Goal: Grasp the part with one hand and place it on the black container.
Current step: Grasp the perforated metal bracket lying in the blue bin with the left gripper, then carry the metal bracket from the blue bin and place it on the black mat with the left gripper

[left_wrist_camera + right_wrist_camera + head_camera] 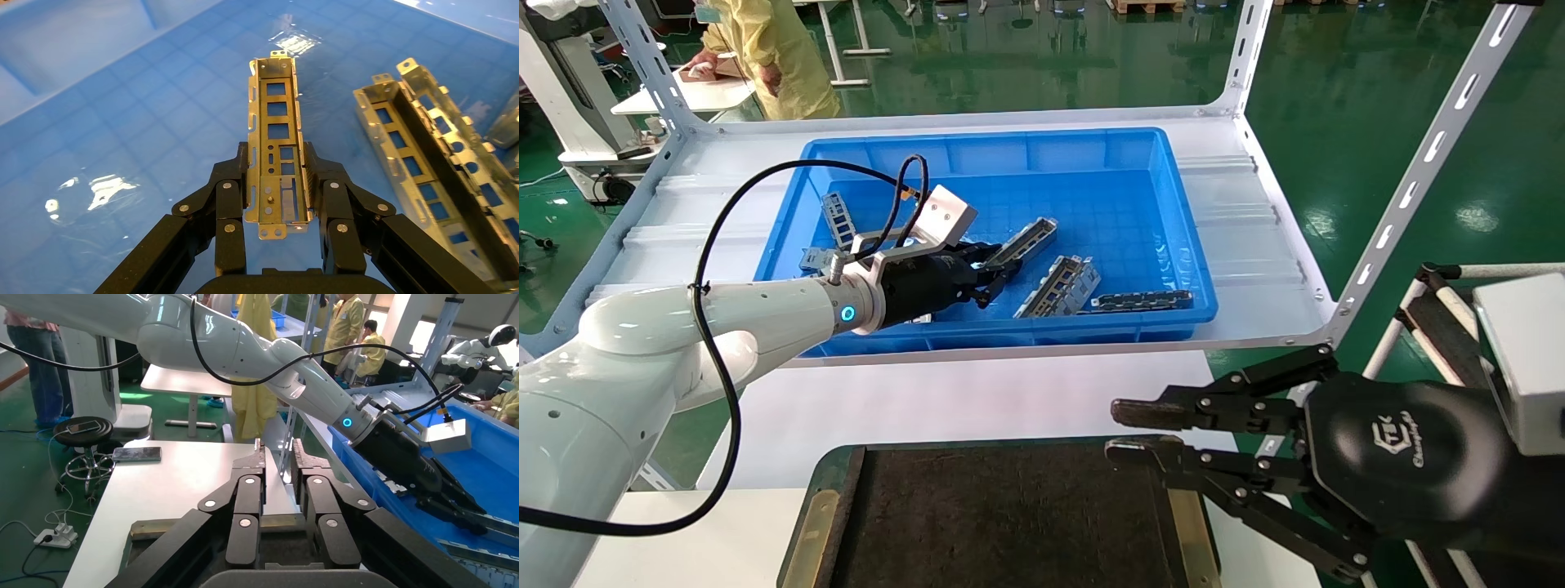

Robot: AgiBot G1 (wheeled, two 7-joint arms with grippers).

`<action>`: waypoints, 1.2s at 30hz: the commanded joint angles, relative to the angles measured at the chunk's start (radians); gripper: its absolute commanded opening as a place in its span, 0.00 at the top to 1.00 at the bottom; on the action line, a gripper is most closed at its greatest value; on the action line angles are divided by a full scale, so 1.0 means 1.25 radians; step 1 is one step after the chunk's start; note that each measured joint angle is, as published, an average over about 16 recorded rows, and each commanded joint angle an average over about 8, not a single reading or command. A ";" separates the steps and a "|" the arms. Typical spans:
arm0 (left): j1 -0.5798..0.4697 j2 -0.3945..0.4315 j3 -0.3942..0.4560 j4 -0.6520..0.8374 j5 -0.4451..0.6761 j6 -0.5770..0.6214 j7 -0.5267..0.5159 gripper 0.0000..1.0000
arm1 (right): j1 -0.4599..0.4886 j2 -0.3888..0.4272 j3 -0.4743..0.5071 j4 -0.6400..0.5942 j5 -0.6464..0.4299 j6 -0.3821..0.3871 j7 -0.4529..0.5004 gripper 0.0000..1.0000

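A white surface runs across the middle of the frame, and at its far side a ribbed white shelf with perforated posts at its corners takes up the upper centre. On that shelf sits a blue plastic bin, filling most of it. At the bottom centre of the frame a black container lies flat on the white surface, its rough dark mat facing up and brass-coloured strips along its left and right edges. Bare white surface shows between the container and the shelf edge.
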 commanded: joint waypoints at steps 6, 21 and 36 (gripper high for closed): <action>-0.010 -0.002 0.004 -0.009 -0.021 -0.018 0.006 1.00 | 0.000 0.000 0.000 0.000 0.000 0.000 0.000 1.00; -0.039 -0.065 -0.013 -0.018 -0.084 0.253 0.043 1.00 | 0.000 0.000 0.000 0.000 0.000 0.000 0.000 1.00; -0.021 -0.167 -0.049 -0.025 -0.162 0.618 0.077 1.00 | 0.000 0.000 -0.001 0.000 0.000 0.000 0.000 1.00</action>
